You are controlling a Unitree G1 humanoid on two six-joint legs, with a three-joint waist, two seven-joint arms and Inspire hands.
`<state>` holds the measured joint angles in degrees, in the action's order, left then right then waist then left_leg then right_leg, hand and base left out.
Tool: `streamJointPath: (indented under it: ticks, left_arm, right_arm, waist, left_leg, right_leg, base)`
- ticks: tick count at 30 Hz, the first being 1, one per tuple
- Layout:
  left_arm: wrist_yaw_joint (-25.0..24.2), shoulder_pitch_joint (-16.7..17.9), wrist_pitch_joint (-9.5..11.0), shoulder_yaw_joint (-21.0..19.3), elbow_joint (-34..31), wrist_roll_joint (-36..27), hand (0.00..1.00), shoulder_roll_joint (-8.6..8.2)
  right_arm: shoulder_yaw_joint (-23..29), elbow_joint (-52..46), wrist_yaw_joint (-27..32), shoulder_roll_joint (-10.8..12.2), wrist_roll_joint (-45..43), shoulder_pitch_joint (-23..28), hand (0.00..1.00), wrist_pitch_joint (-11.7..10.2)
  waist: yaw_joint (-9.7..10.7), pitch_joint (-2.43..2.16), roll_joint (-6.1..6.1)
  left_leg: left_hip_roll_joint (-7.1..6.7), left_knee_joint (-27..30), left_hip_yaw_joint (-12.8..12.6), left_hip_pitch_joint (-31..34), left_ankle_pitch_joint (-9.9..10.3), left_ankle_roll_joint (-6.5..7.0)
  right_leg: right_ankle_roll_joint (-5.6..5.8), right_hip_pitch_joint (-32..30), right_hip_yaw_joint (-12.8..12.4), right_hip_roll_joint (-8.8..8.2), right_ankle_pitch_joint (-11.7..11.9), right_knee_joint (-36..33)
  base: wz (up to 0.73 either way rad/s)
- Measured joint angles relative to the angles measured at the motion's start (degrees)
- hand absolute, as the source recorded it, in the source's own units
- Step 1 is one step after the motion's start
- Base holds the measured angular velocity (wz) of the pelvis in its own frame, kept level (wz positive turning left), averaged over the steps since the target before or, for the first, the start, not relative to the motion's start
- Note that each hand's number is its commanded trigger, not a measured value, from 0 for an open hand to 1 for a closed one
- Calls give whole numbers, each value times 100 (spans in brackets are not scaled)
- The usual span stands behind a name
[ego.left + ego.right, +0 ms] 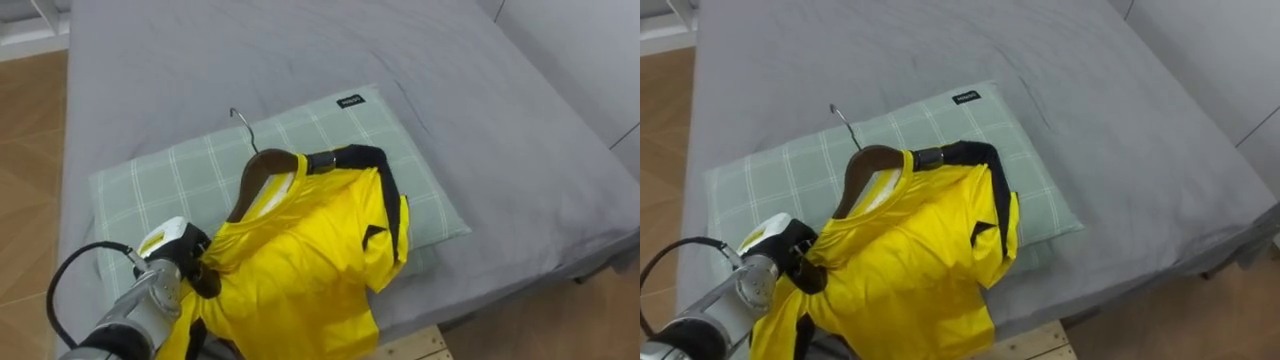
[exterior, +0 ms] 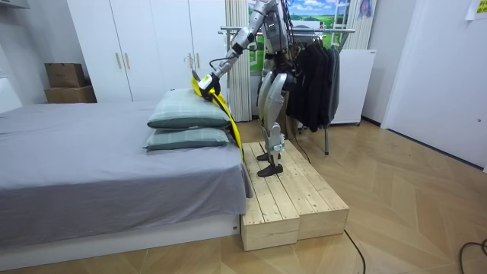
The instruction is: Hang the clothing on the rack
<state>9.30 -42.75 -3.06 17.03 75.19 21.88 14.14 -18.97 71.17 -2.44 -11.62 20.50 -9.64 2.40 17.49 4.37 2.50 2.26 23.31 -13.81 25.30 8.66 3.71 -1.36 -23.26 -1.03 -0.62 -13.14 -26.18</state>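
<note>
**Room furnishings and fixtures, as we find them**

1. Bed [image 1: 300,60]: we record a wide mattress under a plain grey sheet, smooth apart from faint creases.
2. Upper pillow [image 1: 170,170]: pale green with a white check, a small dark tag at one corner. It lies at the near end of the bed.
3. Lower pillow [image 2: 186,138]: same pattern, stacked directly beneath the first.
4. Wooden platform [image 2: 293,198]: pale planks, set against the bed's end.
5. Wardrobe [image 2: 144,38]: white, doors closed, along the far wall.
6. Cardboard boxes [image 2: 67,82]: we count two, stacked beside the wardrobe.
7. Floor [image 2: 411,198]: light wood, laid in herringbone.
</note>
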Motion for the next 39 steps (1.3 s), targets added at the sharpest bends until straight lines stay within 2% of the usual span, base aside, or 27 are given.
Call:
streamJointPath:
  ticks: [5, 8, 11, 12, 15, 17, 18, 20, 22, 26, 29, 31, 35, 39]
  left_arm:
    - [-6, 19, 96, -11, 132, -250, 100, -1]
    - [-4, 256, 120, -60, 119, -390, 100, -2]
    - [-8, 379, 120, -78, 116, -424, 100, -2]
    - [-24, 396, 119, -83, 116, -424, 100, -2]
    - [-42, 498, 115, -133, -32, -417, 100, -2]
    - [-42, 569, 112, -132, -202, -421, 100, -2]
    - [-42, 618, 112, -171, -273, -420, 100, 6]
    - [-42, 706, 101, -289, -385, -419, 100, 19]
    - [-47, 979, 90, -428, -695, -419, 100, 61]
    - [-102, 1378, 87, -565, -1222, -412, 100, 92]
    - [-121, 1689, 88, -727, -1669, -248, 100, 94]
    - [-121, 1839, 100, -801, -1985, -91, 100, 95]
    - [-122, 1917, 99, -800, -2033, -92, 100, 137]
    - [-118, 2359, 91, -800, -2413, 51, 100, 255]
  right_arm:
    - [14, -14, 83, 18, -29, 94, 0, -1]
    - [36, -28, 103, 20, -93, 144, 0, 1]
    - [94, -24, 91, 16, -92, 185, 0, 1]
    - [116, -22, 78, 14, -91, 232, 0, 5]
    - [241, 4, 40, 7, -98, 369, 0, 7]
    - [279, 14, 48, -12, -100, 478, 0, 7]
    - [324, 16, 52, -21, -109, 542, 0, 7]
    - [370, 17, 61, -27, -152, 625, 0, 9]
    - [538, 13, 54, -28, -260, 751, 0, 9]
    - [728, 11, 30, -37, -300, 899, 0, 10]
    - [1057, 9, 22, -51, -544, 983, 0, -8]
    - [1221, -32, 40, -69, -763, 1025, 0, -9]
    - [1312, -68, 51, -154, -1042, 1027, 0, -7]
    - [1487, -402, 261, -234, -1456, 1101, 0, 8]
  waist:
    - [-53, -17, -21]
    - [-87, -89, -67]
    - [-179, -118, -73]
    - [-228, -163, -75]
    - [-319, -252, -33]
    - [-387, -274, -35]
    - [-426, -312, -20]
    - [-515, -334, -14]
    - [-559, -414, 2]
    - [-638, -427, -9]
    - [-729, -428, -8]
    - [-860, -434, -23]
    - [-984, -434, -37]
    - [-1003, -440, -138]
  left_leg:
    - [-6, -63, -5, -165, -2, -3]
    - [-71, -184, -2, -373, -18, -23]
    - [-70, -195, 22, -496, -20, -23]
    - [-69, -195, 27, -537, -20, -23]
    - [-77, -265, 133, -706, -20, -23]
    - [-89, -383, 148, -886, -19, -24]
    - [-93, -439, 148, -963, -24, -31]
    - [-99, -509, 149, -1112, -25, -32]
    - [-109, -595, 154, -1240, -31, -41]
    - [-134, -643, 226, -1414, -29, -44]
    - [-176, -723, 280, -1573, -31, -47]
    - [-195, -763, 299, -1629, -34, -52]
    - [-213, -790, 320, -1712, -34, -52]
    - [-248, -795, 445, -1925, -27, -65]
  right_leg:
    - [9, 214, 33, 19, 19, 136]
    - [6, 361, 36, -17, 17, 153]
    - [6, 526, 36, -12, 16, 244]
    - [5, 586, 42, -11, 19, 279]
    - [10, 871, 129, 0, 76, 518]
    - [15, 1055, 137, -1, 85, 617]
    - [27, 1150, 153, -7, 93, 689]
    - [36, 1307, 168, -12, 116, 785]
    - [32, 1481, 227, -23, 155, 947]
    - [28, 1756, 284, -14, 196, 1144]
    - [29, 1912, 296, -22, 210, 1263]
    - [29, 1958, 302, -31, 209, 1262]
    - [29, 2104, 320, -37, 210, 1287]
    - [32, 2363, 389, -44, 212, 1444]
  base:
    - [-1]
    - [0]
    - [0]
    - [6]
    - [12]
    - [10]
    - [6]
    - [2]
    - [2]
    - [11]
    - [6]
    - [0]
    - [3]
    - [12]
